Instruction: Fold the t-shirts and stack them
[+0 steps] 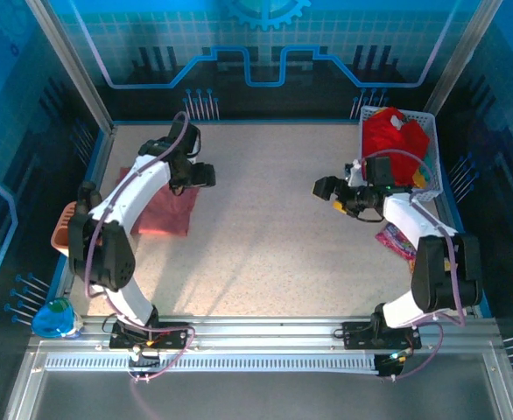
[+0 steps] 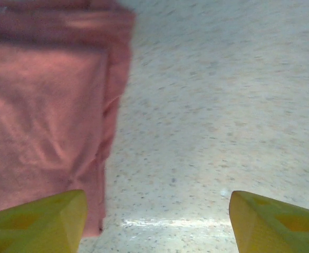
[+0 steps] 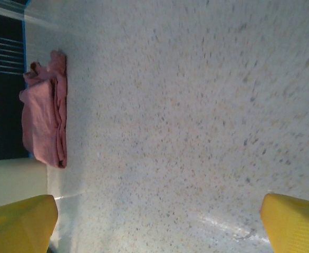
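Two shirts, one basket

One red t-shirt lies heaped in the white basket, with a scrap of yellow cloth at its near side. The folded salmon-pink t-shirt lies flat on the table, far left of the basket. The left gripper hangs beside that shirt's edge, jaws wide, holding nothing. The right gripper hovers just left of the basket, jaws spread and empty.
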